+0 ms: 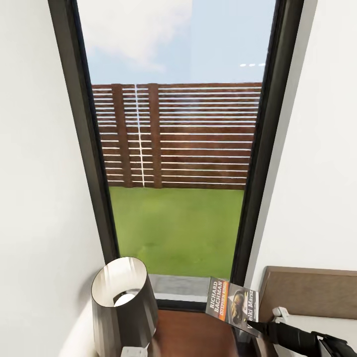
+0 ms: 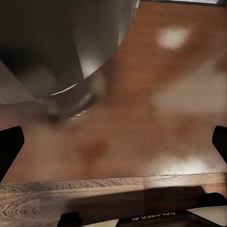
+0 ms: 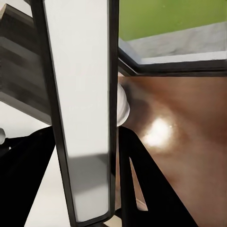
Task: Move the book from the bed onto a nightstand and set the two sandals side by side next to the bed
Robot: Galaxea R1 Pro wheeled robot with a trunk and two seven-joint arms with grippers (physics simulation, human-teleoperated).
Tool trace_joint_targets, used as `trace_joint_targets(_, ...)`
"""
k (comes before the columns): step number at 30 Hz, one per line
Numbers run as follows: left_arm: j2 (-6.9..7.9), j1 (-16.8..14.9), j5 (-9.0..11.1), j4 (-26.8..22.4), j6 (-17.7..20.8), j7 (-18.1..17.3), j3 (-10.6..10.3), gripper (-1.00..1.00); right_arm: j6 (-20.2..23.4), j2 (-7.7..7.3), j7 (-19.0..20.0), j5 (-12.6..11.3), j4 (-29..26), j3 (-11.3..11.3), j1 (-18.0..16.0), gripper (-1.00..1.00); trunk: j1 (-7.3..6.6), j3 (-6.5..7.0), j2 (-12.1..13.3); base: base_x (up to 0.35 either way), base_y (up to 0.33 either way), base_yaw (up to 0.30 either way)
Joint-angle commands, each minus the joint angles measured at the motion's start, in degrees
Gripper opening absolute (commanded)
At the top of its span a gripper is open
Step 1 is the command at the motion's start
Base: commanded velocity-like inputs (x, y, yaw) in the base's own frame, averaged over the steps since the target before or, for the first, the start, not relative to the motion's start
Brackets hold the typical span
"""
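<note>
The right hand (image 1: 258, 327) is clamped on the book (image 1: 232, 300), held upright over the nightstand (image 1: 198, 334) near its bed-side edge. The left hand (image 2: 113, 208) hovers apart beside the lamp (image 1: 121, 297). Tilt the book flat, lower gently, probably clear of the lamp.

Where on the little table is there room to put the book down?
The bare wood of the nightstand between the lamp and the headboard looks free, below the book held by the right gripper. The lamp crowds the window-side corner.
</note>
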Motion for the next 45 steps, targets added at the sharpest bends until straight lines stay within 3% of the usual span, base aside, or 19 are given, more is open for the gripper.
trace_joint_targets(1, 0.01, -0.03, 0.59, 0.08, -0.18, -0.10, -0.38, 1.00, 0.60, 0.02, 0.27, 0.19, -0.01, -0.43, -0.02, -1.00, 0.02, -0.02, -0.04, 0.000, 0.000, 0.000)
trace_joint_targets(45, -0.04, -0.03, 0.48, 0.08, -0.34, -0.28, -0.43, 1.00, 0.56, 0.08, 0.14, 0.19, -0.01, -0.46, -0.02, -1.00, 0.02, -0.02, -0.04, 0.000, 0.000, 0.000)
